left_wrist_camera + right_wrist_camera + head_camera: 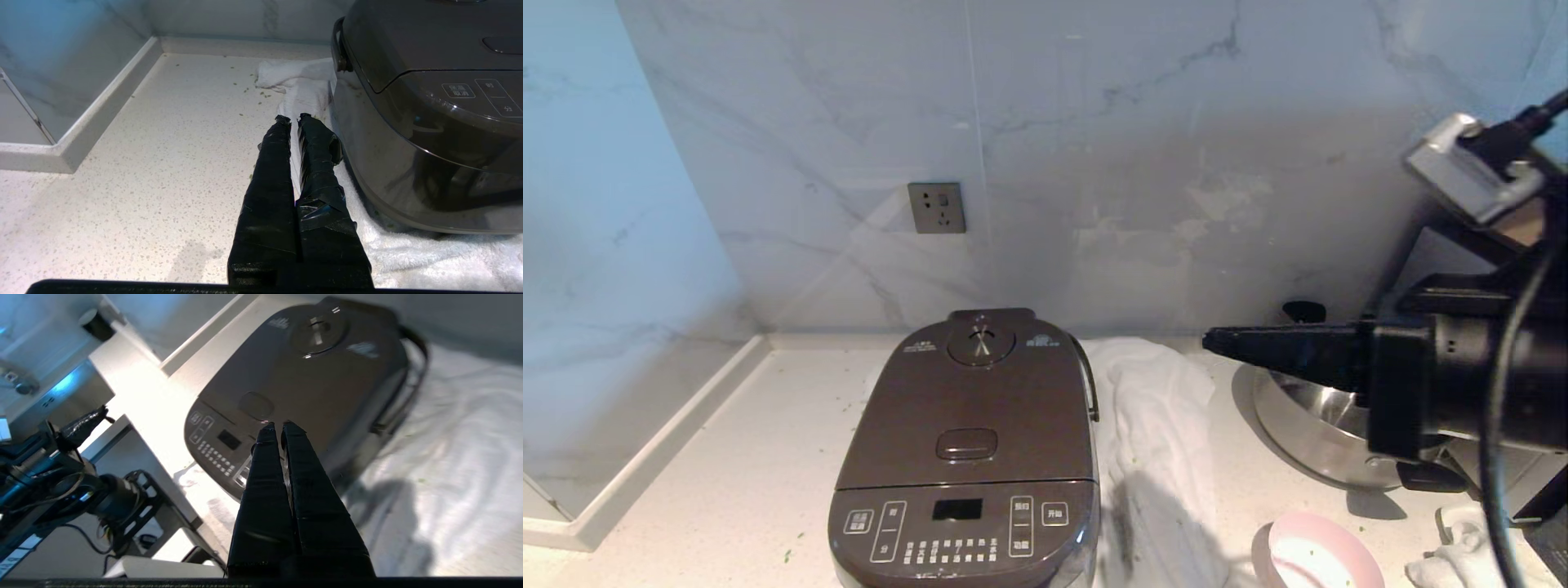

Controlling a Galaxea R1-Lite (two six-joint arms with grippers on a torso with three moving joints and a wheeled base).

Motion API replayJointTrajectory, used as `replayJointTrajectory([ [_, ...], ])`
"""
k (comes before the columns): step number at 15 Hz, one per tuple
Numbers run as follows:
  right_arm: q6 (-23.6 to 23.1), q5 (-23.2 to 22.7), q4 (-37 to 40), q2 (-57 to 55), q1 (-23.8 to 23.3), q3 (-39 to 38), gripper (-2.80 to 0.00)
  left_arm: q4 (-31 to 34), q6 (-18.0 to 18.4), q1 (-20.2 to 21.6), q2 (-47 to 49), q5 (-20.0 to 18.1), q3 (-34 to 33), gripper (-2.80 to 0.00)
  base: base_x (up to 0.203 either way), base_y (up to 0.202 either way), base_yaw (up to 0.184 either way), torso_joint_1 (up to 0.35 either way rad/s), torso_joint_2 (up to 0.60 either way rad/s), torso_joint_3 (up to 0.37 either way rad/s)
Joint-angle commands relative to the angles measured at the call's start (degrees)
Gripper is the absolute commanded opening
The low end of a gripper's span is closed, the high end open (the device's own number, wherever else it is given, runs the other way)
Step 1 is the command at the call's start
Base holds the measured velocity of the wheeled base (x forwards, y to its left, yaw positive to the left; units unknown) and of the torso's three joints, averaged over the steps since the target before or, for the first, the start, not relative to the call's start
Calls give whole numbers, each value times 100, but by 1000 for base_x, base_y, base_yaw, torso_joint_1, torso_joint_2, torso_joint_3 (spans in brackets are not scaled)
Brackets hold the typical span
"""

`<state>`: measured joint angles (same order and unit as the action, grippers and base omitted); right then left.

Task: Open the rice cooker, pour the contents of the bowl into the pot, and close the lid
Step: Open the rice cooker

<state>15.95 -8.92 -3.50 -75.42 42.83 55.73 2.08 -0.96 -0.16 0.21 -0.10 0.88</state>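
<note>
The head view looks forward and down from above the counter (727, 490), facing the marble wall (1094, 147), with the rice cooker (968, 457) near at six o'clock. The left wrist view sits low and close over the counter, looking along the closed left gripper (293, 119) toward the corner, the cooker's side at three o'clock. The right wrist view looks at a shallow slant past the closed right gripper (278, 425) onto the cooker's lid (310, 371). All three views share the cooker and the white towel (1152, 408).
</note>
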Motion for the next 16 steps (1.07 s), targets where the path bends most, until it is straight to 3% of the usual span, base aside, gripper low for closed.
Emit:
replayJointTrajectory([
  [1, 69, 1, -8, -781, 220, 290, -280, 2, 0, -2, -3, 1, 0, -280, 0, 0, 0, 0, 0, 0],
  [10, 241, -409, 34, -2928, 1038, 1731, -280, 2, -18, -2, -3, 1, 0, -280, 0, 0, 0, 0, 0, 0],
  [16, 226, -684, -19, -3476, 858, 1975, -280, 2, -18, -2, -3, 1, 0, -280, 0, 0, 0, 0, 0, 0],
])
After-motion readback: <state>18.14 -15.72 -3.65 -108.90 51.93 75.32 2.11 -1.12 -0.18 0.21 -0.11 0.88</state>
